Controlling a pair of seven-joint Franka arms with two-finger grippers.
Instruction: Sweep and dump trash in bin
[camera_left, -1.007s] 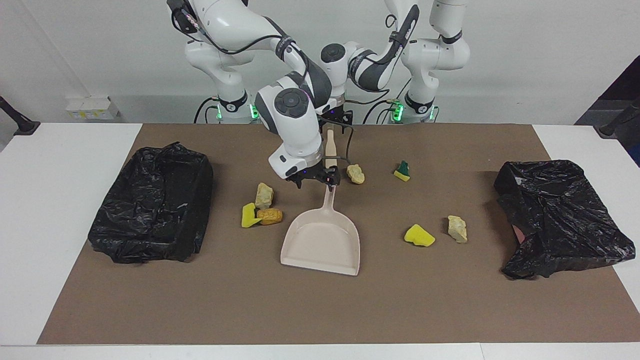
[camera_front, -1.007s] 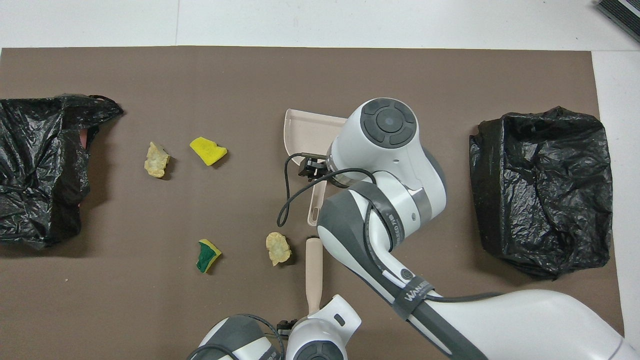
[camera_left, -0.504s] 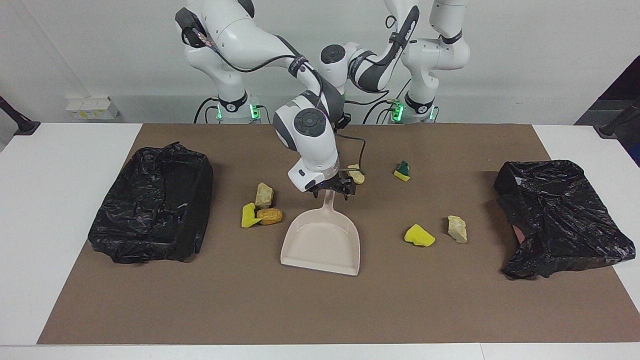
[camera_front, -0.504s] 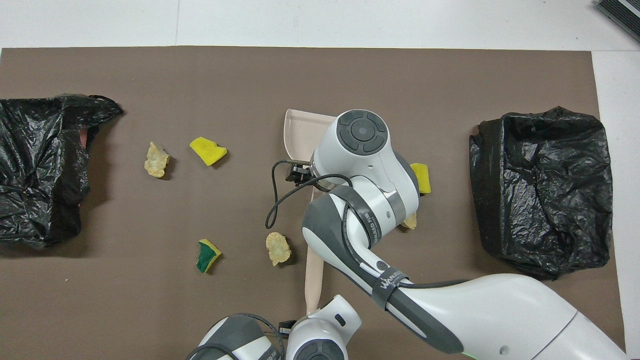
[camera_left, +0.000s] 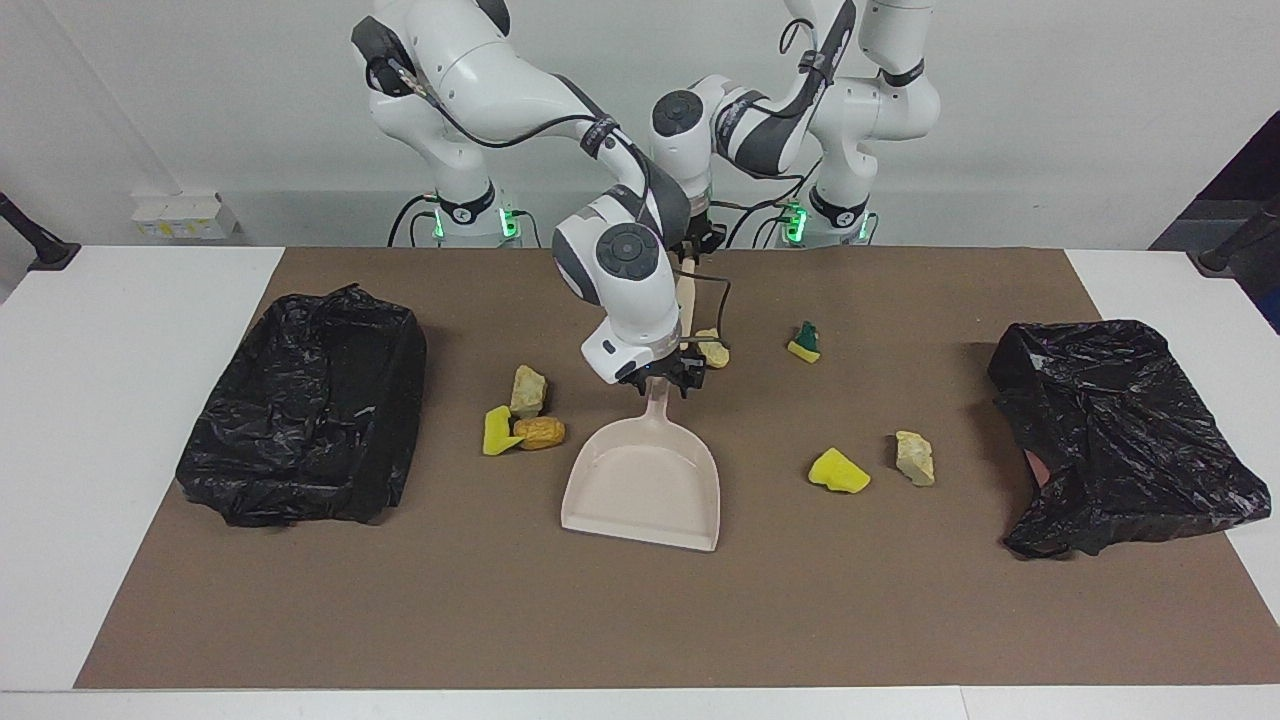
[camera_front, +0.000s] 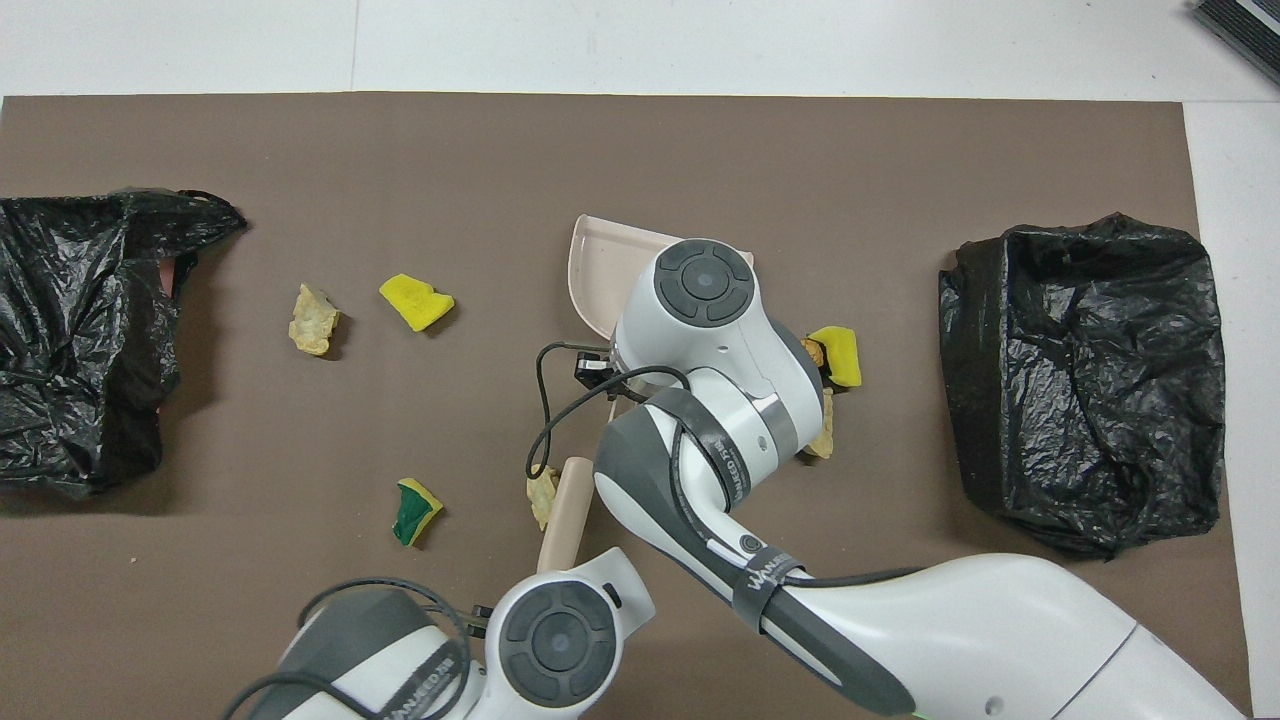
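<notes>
A beige dustpan lies mid-mat, its handle pointing toward the robots. My right gripper is closing on that handle. My left gripper is shut on the beige brush, which hangs tilted over the mat near the robots. The trash lies scattered. A beige chunk sits beside the dustpan handle, with a green-and-yellow bit nearby. A yellow wedge and a beige chunk lie toward the left arm's end. Three scraps cluster toward the right arm's end.
A boxy bin lined with a black bag stands at the right arm's end of the brown mat. A crumpled black bag lies at the left arm's end. White table borders the mat.
My right gripper moved over the dustpan handle, came down and began closing on it. My left gripper closed on the brush, then lifted and tilted it.
</notes>
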